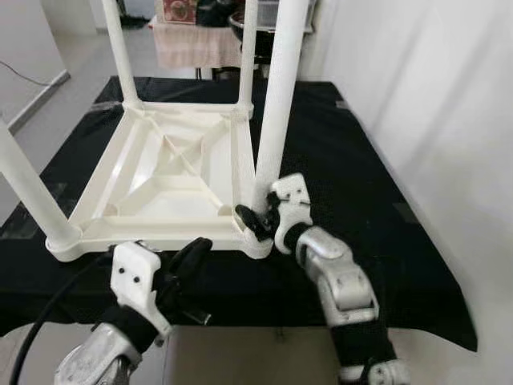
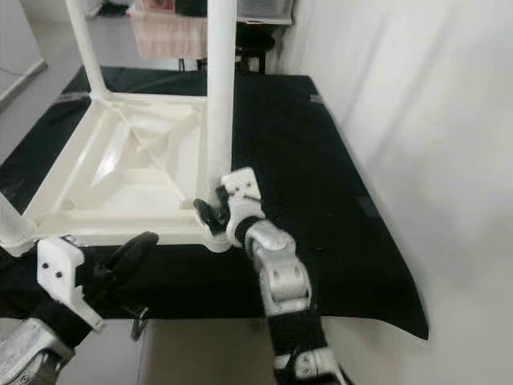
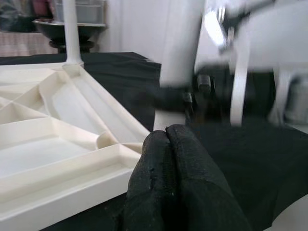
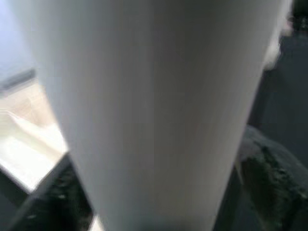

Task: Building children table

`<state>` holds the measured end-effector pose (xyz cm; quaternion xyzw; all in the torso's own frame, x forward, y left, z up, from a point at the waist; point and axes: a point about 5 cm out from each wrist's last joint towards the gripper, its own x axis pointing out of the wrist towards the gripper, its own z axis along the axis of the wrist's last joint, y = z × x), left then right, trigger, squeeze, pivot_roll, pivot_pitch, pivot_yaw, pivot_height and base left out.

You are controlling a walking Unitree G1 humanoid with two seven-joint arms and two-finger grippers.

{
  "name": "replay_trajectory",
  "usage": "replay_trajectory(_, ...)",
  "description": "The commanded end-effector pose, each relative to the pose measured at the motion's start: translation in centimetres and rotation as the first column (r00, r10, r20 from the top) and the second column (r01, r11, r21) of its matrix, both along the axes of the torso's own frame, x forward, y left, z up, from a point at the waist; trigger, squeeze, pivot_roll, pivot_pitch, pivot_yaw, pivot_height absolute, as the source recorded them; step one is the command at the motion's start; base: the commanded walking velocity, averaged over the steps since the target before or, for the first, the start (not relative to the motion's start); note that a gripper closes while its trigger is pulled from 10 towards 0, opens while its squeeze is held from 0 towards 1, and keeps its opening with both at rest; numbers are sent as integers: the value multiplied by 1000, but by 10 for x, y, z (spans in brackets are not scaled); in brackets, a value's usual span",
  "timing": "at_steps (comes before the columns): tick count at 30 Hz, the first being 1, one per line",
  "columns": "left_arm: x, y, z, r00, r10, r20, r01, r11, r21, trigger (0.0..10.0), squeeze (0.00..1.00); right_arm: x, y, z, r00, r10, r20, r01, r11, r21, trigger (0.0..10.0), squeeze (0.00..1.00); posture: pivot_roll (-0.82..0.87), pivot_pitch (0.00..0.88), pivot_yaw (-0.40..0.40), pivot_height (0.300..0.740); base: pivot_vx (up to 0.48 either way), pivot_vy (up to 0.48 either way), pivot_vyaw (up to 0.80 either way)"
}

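Note:
A white children's table [image 1: 160,180] lies upside down on a black cloth [image 1: 361,176], with its legs standing upright. My right gripper [image 1: 260,216] is shut around the base of the near right leg [image 1: 276,104], where it meets the corner socket. In the right wrist view that leg [image 4: 154,115] stands between the fingers [image 4: 269,173]. My left gripper [image 1: 192,255] hovers just in front of the table's near edge, its fingers [image 3: 175,178] pressed together on nothing. The near left leg [image 1: 28,192] and the two far legs [image 1: 120,48] stand in their corners.
A white wall [image 1: 449,120] runs close along the right side of the cloth. The cloth's front edge [image 1: 264,321] lies just below my grippers. A black cable [image 1: 48,313] trails by my left arm. Behind stands a table with a pinkish cloth [image 1: 192,44] and a dark bowl [image 1: 244,24].

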<state>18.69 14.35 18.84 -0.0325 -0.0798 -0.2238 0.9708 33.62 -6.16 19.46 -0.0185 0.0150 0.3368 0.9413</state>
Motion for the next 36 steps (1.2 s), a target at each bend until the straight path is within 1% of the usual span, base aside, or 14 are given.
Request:
replay_trajectory(1, 0, -1, -3, 1000, -8, -15, 8, 1000, 2, 10000, 0, -2, 8, 7, 981, 189, 31, -189, 982, 6, 10000, 27, 49, 77, -86, 740, 0, 0, 0)
replay_trajectory(5, 0, -2, -3, 1000, -9, -15, 9, 1000, 1, 10000, 0, 4, 1, 16, 881, 471, 49, -470, 882, -35, 10000, 0, 54, 75, -87, 740, 0, 0, 0)
replay_trajectory(8, 0, -2, -3, 1000, -8, -15, 8, 1000, 1, 10000, 0, 9, -2, 18, 846, 533, 27, -532, 846, -41, 10000, 0, 59, 75, -87, 740, 0, 0, 0)
replay_trajectory(13, -1, -2, -4, 1000, -7, -19, 7, 1000, 1, 10000, 0, 15, -3, 19, 739, 673, -28, -674, 737, -49, 10000, 0, 66, 77, -89, 740, 0, 0, 0)
replay_trajectory(17, -2, -3, -4, 1000, -7, -20, 7, 1000, 0, 10000, 0, 18, -2, 18, 706, 705, -65, -708, 705, -43, 10000, 0, 70, 78, -90, 740, 0, 0, 0)
replay_trajectory(18, -2, -3, -4, 1000, -7, -20, 7, 1000, 0, 10000, 0, 19, -3, 17, 684, 725, -83, -729, 683, -37, 0, 0, 73, 79, -91, 740, 0, 0, 0)
replay_trajectory(22, -3, -4, -4, 1000, -8, -21, 8, 1000, -2, 10000, 0, 20, -4, 16, 652, 752, -93, -757, 653, -25, 0, 0, 73, 80, -92, 740, 0, 0, 0)
replay_trajectory(29, -4, -5, -4, 1000, -11, -22, 11, 1000, -5, 10000, 0, 24, -15, 13, 707, 704, -65, -707, 706, -42, 0, 0, 72, 85, -92, 740, 0, 0, 0)
replay_trajectory(30, -4, -5, -4, 1000, -11, -21, 11, 1000, -5, 10000, 0, 25, -21, 10, 757, 650, -67, -653, 754, -66, 0, 0, 73, 83, -93, 740, 0, 0, 0)
replay_trajectory(31, -4, -5, -4, 1000, -11, -21, 11, 1000, -5, 10000, 0, 25, -21, 10, 757, 650, -67, -653, 754, -66, 0, 0, 73, 83, -93, 740, 0, 0, 0)
replay_trajectory(33, -5, -5, -3, 1000, -10, -20, 10, 1000, -4, 10000, 0, 22, -29, -2, 854, 511, -92, -519, 848, -110, 0, 0, 67, 90, -110, 740, 0, 0, 0)
replay_trajectory(34, -5, -5, -3, 1000, -10, -20, 10, 1000, -4, 10000, 0, 22, -29, -2, 854, 511, -92, -519, 848, -110, 0, 0, 67, 90, -110, 740, 0, 0, 0)
replay_trajectory(35, -5, -4, -3, 1000, -9, -19, 9, 1000, -4, 10000, 0, 20, -32, -8, 884, 454, -109, -465, 877, -123, 0, 0, 67, 90, -110, 740, 0, 0, 0)
replay_trajectory(36, -6, -3, -3, 1000, -9, -18, 9, 1000, -3, 10000, 0, 15, -30, -22, 984, 153, -94, -165, 976, -140, 0, 0, 63, 97, -112, 740, 0, 0, 0)
